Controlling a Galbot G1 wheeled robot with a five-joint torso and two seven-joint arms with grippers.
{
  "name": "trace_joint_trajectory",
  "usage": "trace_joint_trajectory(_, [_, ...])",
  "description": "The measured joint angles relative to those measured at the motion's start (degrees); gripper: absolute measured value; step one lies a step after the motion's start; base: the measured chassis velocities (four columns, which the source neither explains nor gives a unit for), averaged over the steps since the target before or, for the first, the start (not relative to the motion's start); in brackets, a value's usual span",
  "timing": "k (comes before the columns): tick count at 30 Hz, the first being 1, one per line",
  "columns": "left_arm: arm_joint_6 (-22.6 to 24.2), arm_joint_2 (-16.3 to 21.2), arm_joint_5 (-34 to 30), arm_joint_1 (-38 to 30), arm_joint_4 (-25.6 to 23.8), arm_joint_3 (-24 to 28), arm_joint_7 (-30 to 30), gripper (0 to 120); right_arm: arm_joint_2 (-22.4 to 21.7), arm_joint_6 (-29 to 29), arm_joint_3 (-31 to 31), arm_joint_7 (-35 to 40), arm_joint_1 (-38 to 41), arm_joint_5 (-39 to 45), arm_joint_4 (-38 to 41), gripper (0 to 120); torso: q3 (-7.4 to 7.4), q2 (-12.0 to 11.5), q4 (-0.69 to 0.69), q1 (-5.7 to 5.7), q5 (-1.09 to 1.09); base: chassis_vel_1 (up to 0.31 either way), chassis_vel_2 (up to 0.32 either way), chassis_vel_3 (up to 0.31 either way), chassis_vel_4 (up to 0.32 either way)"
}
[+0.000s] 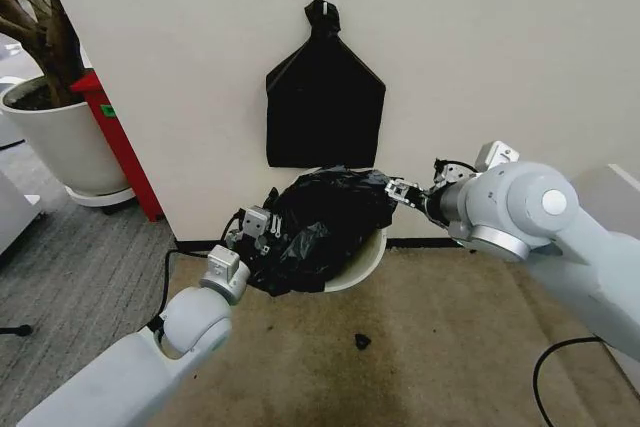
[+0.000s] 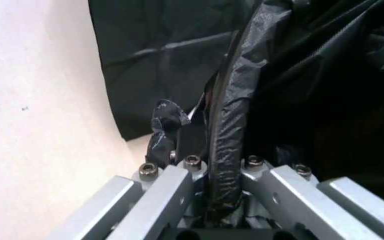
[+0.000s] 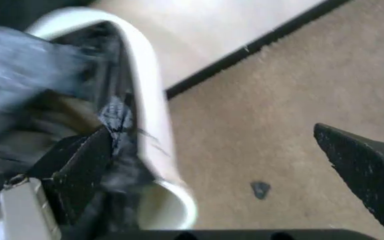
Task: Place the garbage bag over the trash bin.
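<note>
Bin: trash bin (image 1: 372,259) by the wall, holding the bunched garbage bag (image 1: 318,227).
Left gripper (image 1: 253,230): fingers pinching the bag's left edge.
Right gripper (image 1: 403,190): fingers spread wide at the bin's right rim.

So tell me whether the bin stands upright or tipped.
Upright: the trash bin stands by the wall, mouth facing up, with the garbage bag bunched over it.

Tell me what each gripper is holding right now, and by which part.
The left gripper pinches a fold at the garbage bag's left edge. The right gripper, at the trash bin's right rim, is open, holding nothing.
</note>
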Motion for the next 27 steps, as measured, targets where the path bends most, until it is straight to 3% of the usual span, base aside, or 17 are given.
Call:
trace_joint_trajectory(12, [-0.63,-0.54,-0.69,-1.57,1.26,-0.2,0.57,1,-2.36,-0.61,-0.55,0.9,-3.59,-0.69,1.0,100,0.0,0.0,0.0,0.0,0.0,0.0,0.0,0.0,0.0])
trace_joint_trajectory(27, [-0.15,-0.74,-6.04,-1.2,2.11,-1.44,-0.24,1,-4.24,-10.84,-0.55,-2.88,-6.3,-6.88,-0.72,100,0.0,0.0,0.01,0.0,-0.01,0.0,0.0,0.0,0.0])
